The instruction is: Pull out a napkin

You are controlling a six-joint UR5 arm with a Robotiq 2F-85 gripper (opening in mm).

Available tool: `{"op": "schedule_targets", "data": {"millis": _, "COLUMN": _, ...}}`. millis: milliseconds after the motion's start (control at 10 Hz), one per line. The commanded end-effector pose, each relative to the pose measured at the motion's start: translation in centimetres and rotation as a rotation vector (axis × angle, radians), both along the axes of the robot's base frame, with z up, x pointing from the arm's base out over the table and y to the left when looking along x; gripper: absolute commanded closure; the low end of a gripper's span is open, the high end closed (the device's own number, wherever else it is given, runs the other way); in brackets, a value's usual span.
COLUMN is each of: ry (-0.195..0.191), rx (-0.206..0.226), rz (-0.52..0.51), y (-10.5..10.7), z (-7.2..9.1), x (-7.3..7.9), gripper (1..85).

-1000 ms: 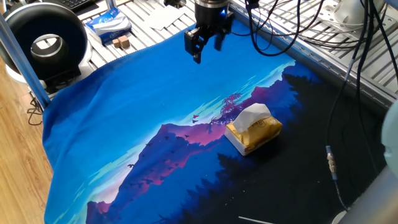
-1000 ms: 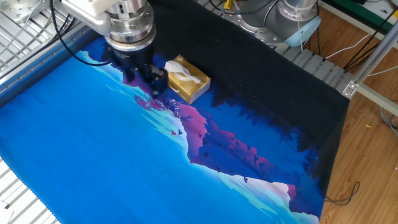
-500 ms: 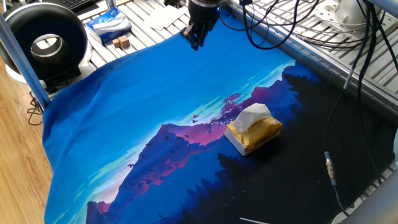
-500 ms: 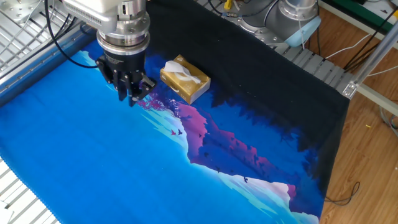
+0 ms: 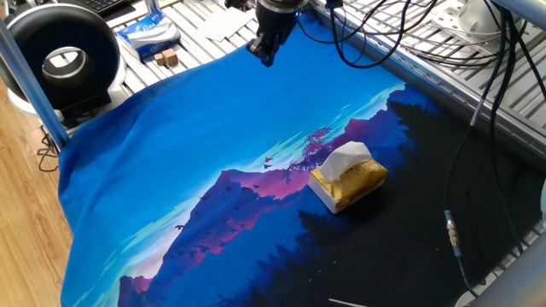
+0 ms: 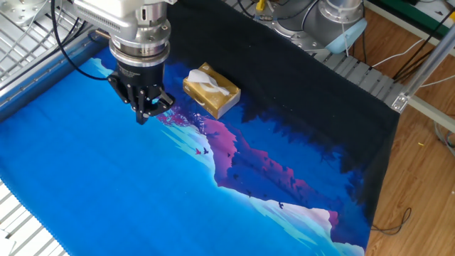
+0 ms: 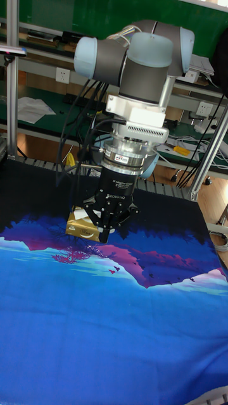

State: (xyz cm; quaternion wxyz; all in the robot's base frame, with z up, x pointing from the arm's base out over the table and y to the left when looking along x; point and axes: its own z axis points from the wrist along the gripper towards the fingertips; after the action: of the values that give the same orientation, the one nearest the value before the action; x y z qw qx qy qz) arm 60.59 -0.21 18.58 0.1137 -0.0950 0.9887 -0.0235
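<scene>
— Where's the napkin point(image 5: 345, 159)?
— Sticking up from the top of the yellow tissue pack point(image 5: 351, 184), which lies on the blue cloth point(image 5: 196, 145) covering the desk.
— And the claw point(image 6: 145, 114)?
— Up in the air, well away from the pack, fingers drawn together, holding nothing.

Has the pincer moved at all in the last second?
Yes. In one fixed view the pincer has gone up and farther from the golden-yellow pack; in the other fixed view it shifted left of the pack, which stayed put with its napkin.
</scene>
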Motion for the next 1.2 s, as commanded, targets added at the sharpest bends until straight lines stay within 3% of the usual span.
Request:
{"op": "schedule_targets", "data": {"millis": 0, "ry": 0.026, "rx": -0.017, "rz": 0.03, "y": -0.3, "z": -0.5, "x": -0.6, "gripper": 84.7}}
{"op": "schedule_targets", "data": {"millis": 100, "ry": 0.084, "rx": 0.016, "rz": 0.039, "y": 0.4, "z": -0.8, "x": -2.1, "gripper": 84.7}}
{"op": "schedule_targets", "data": {"millis": 200, "ry": 0.088, "rx": 0.032, "rz": 0.05, "y": 0.9, "z": -0.6, "x": -2.3, "gripper": 84.7}}
{"op": "schedule_targets", "data": {"millis": 400, "ry": 0.041, "rx": 0.024, "rz": 0.032, "y": 0.7, "z": -0.3, "x": -1.1, "gripper": 84.7}}
{"op": "schedule_targets", "data": {"millis": 700, "ry": 0.037, "rx": 0.026, "rz": 0.016, "y": 0.7, "z": -0.3, "x": -1.0, "gripper": 84.7}}
{"op": "schedule_targets", "data": {"millis": 900, "ry": -0.01, "rx": 0.027, "rz": 0.022, "y": 0.8, "z": 0.2, "x": 0.2, "gripper": 84.7}}
{"op": "schedule_targets", "data": {"millis": 1100, "ry": -0.028, "rx": 0.101, "rz": 0.004, "y": 2.6, "z": 0.2, "x": 0.7, "gripper": 84.7}}
